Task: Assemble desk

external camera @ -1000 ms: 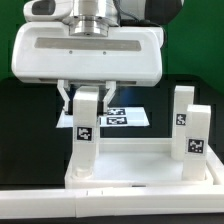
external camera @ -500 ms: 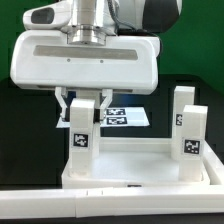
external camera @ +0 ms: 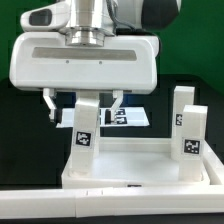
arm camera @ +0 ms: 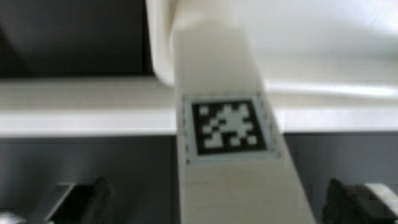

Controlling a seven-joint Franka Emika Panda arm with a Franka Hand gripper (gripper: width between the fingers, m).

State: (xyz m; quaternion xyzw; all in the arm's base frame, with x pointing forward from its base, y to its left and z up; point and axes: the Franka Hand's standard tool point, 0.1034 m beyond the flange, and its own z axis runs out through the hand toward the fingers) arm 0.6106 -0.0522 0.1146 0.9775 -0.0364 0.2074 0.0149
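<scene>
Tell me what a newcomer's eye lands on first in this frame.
The big glossy white robot arm fills the top of the exterior view, its two-finger gripper open astride an upright blocky white plastic leg with a black-and-white square tag. That leg stands at the exterior view's left of the wide flat white desk top; two more tagged legs stand at its right.

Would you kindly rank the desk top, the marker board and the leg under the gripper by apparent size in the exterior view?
1. Desk top, the widest.
2. Leg under the open gripper: leg.
3. Marker board, mostly hidden and farther back, so its rank is unsure.
</scene>
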